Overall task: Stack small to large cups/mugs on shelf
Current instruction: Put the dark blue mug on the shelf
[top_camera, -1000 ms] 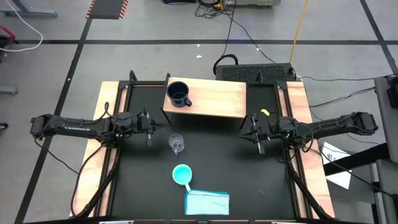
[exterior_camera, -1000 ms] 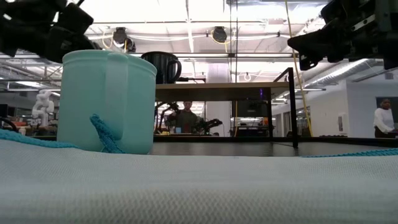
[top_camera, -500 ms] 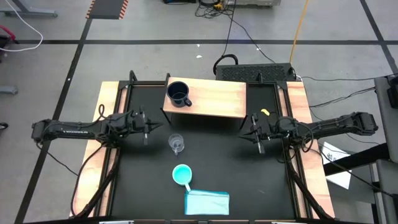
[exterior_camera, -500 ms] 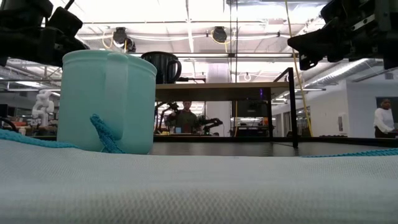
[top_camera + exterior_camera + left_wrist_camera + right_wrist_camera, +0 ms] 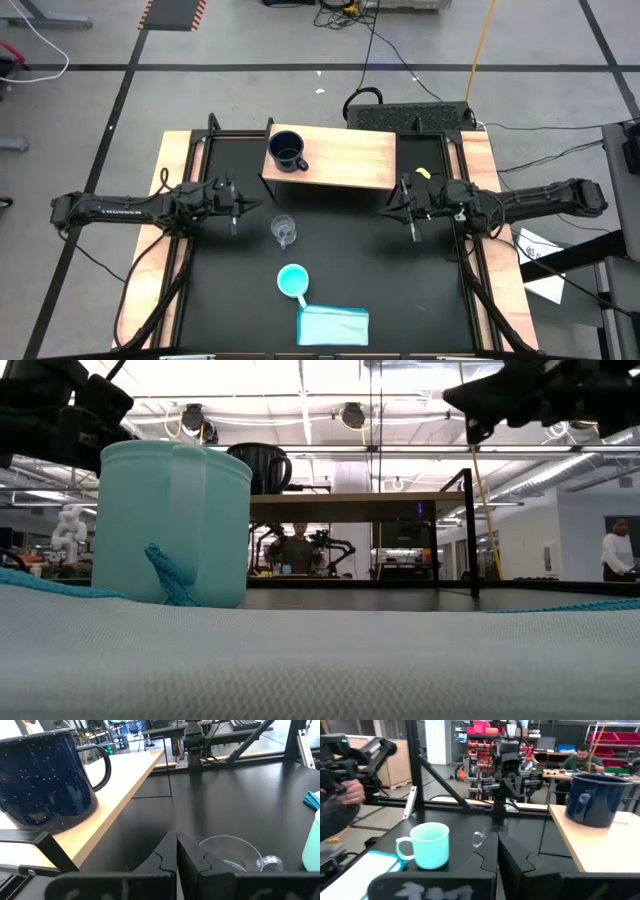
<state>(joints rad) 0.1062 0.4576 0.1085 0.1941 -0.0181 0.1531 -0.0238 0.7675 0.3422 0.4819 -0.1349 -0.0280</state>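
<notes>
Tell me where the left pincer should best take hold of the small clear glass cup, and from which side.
Probably the rim wall opposite the handle, coming down from above. The clear glass cup stands upright and open-topped on the black table, its small handle toward the turquoise mug. The left pincer, shut, sits just beside it, so a short approach over the rim suits.

In the low view, the turquoise mug [image 5: 172, 525] hides the glass cup.

Both claws [image 5: 243, 205] [image 5: 391, 207] closed, empty.
</notes>
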